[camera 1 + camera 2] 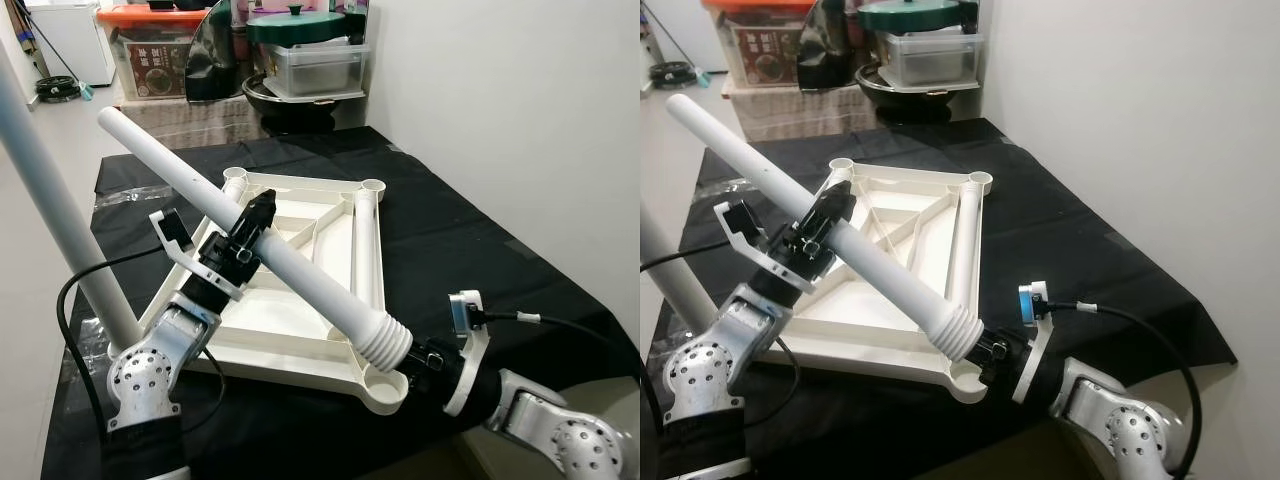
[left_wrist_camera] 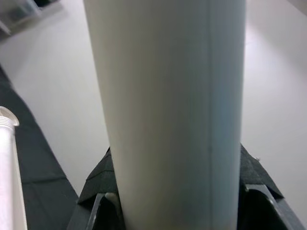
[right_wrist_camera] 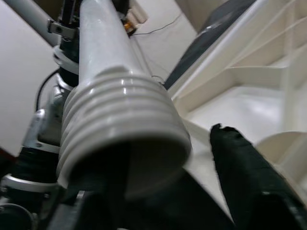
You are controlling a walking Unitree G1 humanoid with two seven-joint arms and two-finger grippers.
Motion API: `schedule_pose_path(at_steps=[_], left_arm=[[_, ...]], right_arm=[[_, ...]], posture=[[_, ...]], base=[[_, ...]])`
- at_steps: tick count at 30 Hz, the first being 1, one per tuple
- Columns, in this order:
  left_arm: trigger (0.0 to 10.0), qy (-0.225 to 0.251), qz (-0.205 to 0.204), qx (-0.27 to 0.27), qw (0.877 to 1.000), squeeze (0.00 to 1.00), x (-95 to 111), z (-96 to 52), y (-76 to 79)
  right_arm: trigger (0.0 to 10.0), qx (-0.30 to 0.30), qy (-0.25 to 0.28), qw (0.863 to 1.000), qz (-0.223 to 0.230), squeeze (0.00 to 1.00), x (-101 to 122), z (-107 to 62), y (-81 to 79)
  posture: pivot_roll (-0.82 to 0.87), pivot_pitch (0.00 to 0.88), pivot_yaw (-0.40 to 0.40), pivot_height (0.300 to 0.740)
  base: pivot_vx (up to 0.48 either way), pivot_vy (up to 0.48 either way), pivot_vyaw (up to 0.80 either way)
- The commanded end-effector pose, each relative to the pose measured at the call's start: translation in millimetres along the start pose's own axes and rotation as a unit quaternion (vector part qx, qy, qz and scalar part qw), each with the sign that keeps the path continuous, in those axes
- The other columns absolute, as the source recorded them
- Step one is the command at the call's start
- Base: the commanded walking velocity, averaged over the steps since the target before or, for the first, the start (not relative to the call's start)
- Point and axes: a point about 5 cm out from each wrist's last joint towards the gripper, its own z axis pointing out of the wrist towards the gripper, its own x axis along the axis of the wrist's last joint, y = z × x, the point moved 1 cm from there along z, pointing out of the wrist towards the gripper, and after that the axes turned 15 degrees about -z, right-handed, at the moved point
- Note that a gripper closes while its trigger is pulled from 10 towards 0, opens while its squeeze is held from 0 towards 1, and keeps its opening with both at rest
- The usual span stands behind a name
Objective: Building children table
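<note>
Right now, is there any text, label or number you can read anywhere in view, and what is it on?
Label on the clear storage box with the orange lid: print is there, but too small and blurred to read.
White table leg, upturned table top and black cloth: no text visible.

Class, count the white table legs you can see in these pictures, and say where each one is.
2. One table leg is held slanted over the upturned tabletop by the left gripper. A second leg stands at the robot's left. Others may be hidden.
</note>
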Motion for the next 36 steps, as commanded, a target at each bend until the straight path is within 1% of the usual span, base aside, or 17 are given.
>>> schedule_pose_path(at_steps=[1, 3, 4, 6, 9, 11, 13, 15, 16, 17, 19, 20, 21, 23, 29, 31, 36], left_arm=[[10.0, 0.043, -0.003, -0.006, 0.999, 0.0, 11, 4.0, 5.2], [10.0, 0.043, -0.003, -0.006, 0.999, 0.0, 11, 4.0, 5.2], [10.0, 0.043, 0.006, -0.012, 0.999, 0.0, 13, 5.5, 9.6], [10.0, 0.04, 0.016, -0.014, 0.999, 0.0, 15, 6.1, 11.9], [10.0, 0.037, 0.019, -0.016, 0.999, 0.0, 16, 6.1, 12.4], [10.0, -0.019, 0.037, -0.032, 0.999, 0.0, 4, 6.6, 15.1], [10.0, -0.019, 0.037, -0.032, 0.999, 0.0, 4, 6.6, 15.1], [10.0, -0.105, 0.06, -0.046, 0.992, 0.0, -16, 12.9, 15.6], [10.0, -0.105, 0.06, -0.046, 0.992, 0.0, -16, 12.9, 15.6], [10.0, -0.155, 0.075, -0.063, 0.983, 0.0, -26, 18.2, 19.5], [10.0, -0.155, 0.075, -0.063, 0.983, 0.0, -26, 18.2, 19.5], [10.0, -0.196, 0.094, -0.076, 0.973, 0.0, -33, 23.2, 22.6], [10.0, -0.196, 0.094, -0.076, 0.973, 0.0, -33, 23.2, 22.6], [10.0, -0.239, 0.125, -0.094, 0.958, 0.0, -40, 32.6, 27.9], [10.0, -0.257, 0.142, -0.102, 0.95, 0.0, -44, 35.8, 28.5], [10.0, -0.286, 0.148, -0.115, 0.94, 0.0, -52, 35.9, 28.7], [10.0, -0.319, 0.148, -0.134, 0.926, 0.0, -62, 36.6, 30.0]], right_arm=[[10.0, -0.003, -0.043, 0.999, -0.003, 1.0, -12, -7.8, 6.4], [10.0, -0.003, -0.043, 0.999, -0.003, 1.0, -12, -7.8, 6.4], [10.0, -0.034, -0.101, 0.994, -0.037, 0.0, -20, -31.2, 23.4], [10.0, -0.057, -0.156, 0.984, -0.07, 0.0, -22, -56.6, 37.3], [10.0, -0.062, -0.172, 0.98, -0.082, 0.0, -20, -64.2, 40.6], [10.0, -0.071, -0.168, 0.975, -0.124, 0.0, 14, -66.9, 47.4], [10.0, -0.071, -0.168, 0.975, -0.124, 0.0, 14, -66.9, 47.4], [10.0, -0.059, -0.146, 0.973, -0.168, 0.0, 53, -55.5, 51.1], [10.0, -0.059, -0.146, 0.973, -0.168, 0.0, 53, -55.5, 51.1], [10.0, -0.04, -0.13, 0.973, -0.186, 0.0, 71, -41.6, 49.7], [10.0, -0.04, -0.13, 0.973, -0.186, 0.0, 71, -41.6, 49.7], [10.0, -0.015, -0.116, 0.973, -0.199, 0.0, 85, -27.3, 45.0], [10.0, -0.015, -0.116, 0.973, -0.199, 0.0, 85, -27.3, 45.0], [10.0, 0.047, -0.104, 0.971, -0.211, 0.0, 97, 0.0, 29.1], [10.0, 0.091, -0.107, 0.967, -0.213, 0.0, 97, 14.5, 18.5], [10.0, 0.128, -0.11, 0.967, -0.193, 0.0, 92, 31.6, 8.2], [10.0, 0.158, -0.12, 0.965, -0.172, 0.0, 82, 45.9, -0.5]], posture=[[-0.12, 0.0, -0.047, 0.74], [-0.12, 0.0, -0.047, 0.74], [-0.11, 0.0, -0.054, 0.74], [-0.11, 0.0, -0.053, 0.74], [-0.11, 0.0, -0.053, 0.74], [-0.14, 0.0, -0.039, 0.74], [-0.14, 0.0, -0.039, 0.74], [-0.13, 0.0, -0.041, 0.74], [-0.13, 0.0, -0.041, 0.74], [-0.12, 0.0, -0.041, 0.74], [-0.12, 0.0, -0.041, 0.74], [-0.11, 0.0, -0.044, 0.74], [-0.11, 0.0, -0.044, 0.74], [-0.11, 0.0, -0.041, 0.74], [-0.12, 0.0, -0.038, 0.74], [-0.13, 0.0, -0.038, 0.74], [-0.13, 0.0, -0.042, 0.74]], base=[[0.0, 0.0, 0.0], [0.0, 0.0, 0.0], [0.0, 0.0, 0.0], [0.0, 0.0, 0.0], [0.0, 0.0, 0.0], [0.0, 0.0, 0.0], [0.0, 0.0, 0.0], [0.0, 0.0, 0.0], [0.0, 0.0, 0.0], [0.0, 0.0, 0.0], [0.0, 0.0, 0.0], [0.0, 0.0, 0.0], [0.0, 0.0, 0.0], [0.0, 0.0, 0.0], [0.0, 0.0, 0.0], [0.0, 0.0, 0.0], [0.0, 0.0, 0.0]])
